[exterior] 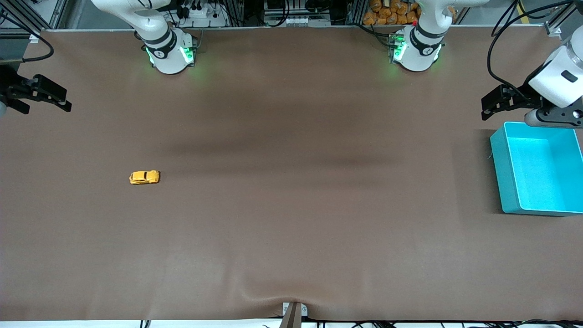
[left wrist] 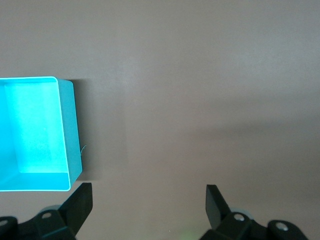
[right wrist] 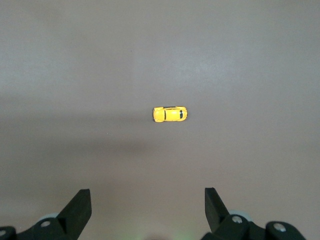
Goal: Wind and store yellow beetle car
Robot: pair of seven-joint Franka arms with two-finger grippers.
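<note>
Nearest the front camera of all the things on the table, the yellow beetle car (exterior: 144,177) sits on its wheels on the brown table (exterior: 291,228), toward the right arm's end and well apart from everything else. It looks like a small, hard-shelled toy, likely light and stiff, with a rounded glossy roof that fingers could slide off. The flat sides between the wheels seem the safest place to pinch it, across its short width, low enough to keep the wheels free for winding. A little farther from the camera, at the left arm's end, stands the teal bin (exterior: 501,182), open-topped and with nothing in it. The left gripper (exterior: 494,105) hangs high over the table beside the bin, jaws spread wide and holding nothing. The right gripper (exterior: 43,98) waits over the table's edge at its own end, likewise wide open and unladen.
</note>
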